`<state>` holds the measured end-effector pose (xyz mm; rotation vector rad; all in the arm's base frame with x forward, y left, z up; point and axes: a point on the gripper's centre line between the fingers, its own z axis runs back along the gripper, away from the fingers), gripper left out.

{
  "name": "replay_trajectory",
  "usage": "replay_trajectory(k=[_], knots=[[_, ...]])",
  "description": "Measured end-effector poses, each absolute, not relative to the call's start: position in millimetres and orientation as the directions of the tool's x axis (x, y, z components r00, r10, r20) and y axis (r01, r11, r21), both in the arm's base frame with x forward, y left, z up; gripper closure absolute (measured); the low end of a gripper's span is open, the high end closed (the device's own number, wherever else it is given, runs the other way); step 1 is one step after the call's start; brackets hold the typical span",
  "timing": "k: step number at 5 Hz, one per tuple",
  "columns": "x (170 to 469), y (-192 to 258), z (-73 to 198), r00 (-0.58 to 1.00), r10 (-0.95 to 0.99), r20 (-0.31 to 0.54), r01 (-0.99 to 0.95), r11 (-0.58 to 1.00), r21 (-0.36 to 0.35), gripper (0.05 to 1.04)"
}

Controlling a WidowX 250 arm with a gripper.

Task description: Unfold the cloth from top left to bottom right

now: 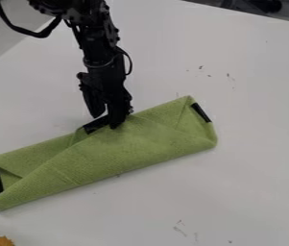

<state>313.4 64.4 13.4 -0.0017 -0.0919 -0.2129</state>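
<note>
A green cloth [140,144] lay folded in a long, slanting band across a white table [243,187], from the lower left of the frame to right of centre. A black gripper [106,122] hung down from the upper left, its jaws parted, their tips by the cloth's upper edge near a black strip [95,125]. Whether any fabric was between them could not be told.

The likeliest trouble was a poor grip. If the jaws closed too high, they would probably take only the slick-looking strip or nothing; if they pressed too deep, they could pinch several layers and drag the whole bundle instead of opening it. The folds overlapped, so a pull toward the lower right might have bunched the middle or skewed the cloth. With nothing seen holding it down, it could also have slid along the tabletop.
</note>
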Motion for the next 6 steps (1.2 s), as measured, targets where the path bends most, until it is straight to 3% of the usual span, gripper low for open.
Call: replay_trajectory(k=[1, 2, 3, 5, 6], knots=[[316.0, 64.6, 14.1, 0.971, -0.218, 0.095, 0.218, 0.976, 0.008, 0.721], [315.4, 64.8, 14.0, 0.972, -0.219, 0.091, 0.219, 0.976, 0.009, 0.93], [313.1, 64.4, 14.3, 0.972, -0.226, 0.068, 0.225, 0.974, 0.025, 1.02], [300.5, 39.7, 56.7, 0.962, -0.253, 0.101, 0.241, 0.964, 0.116, 1.029], [290.0, 19.0, 71.8, 0.966, -0.23, 0.12, 0.216, 0.969, 0.116, 1.029]])
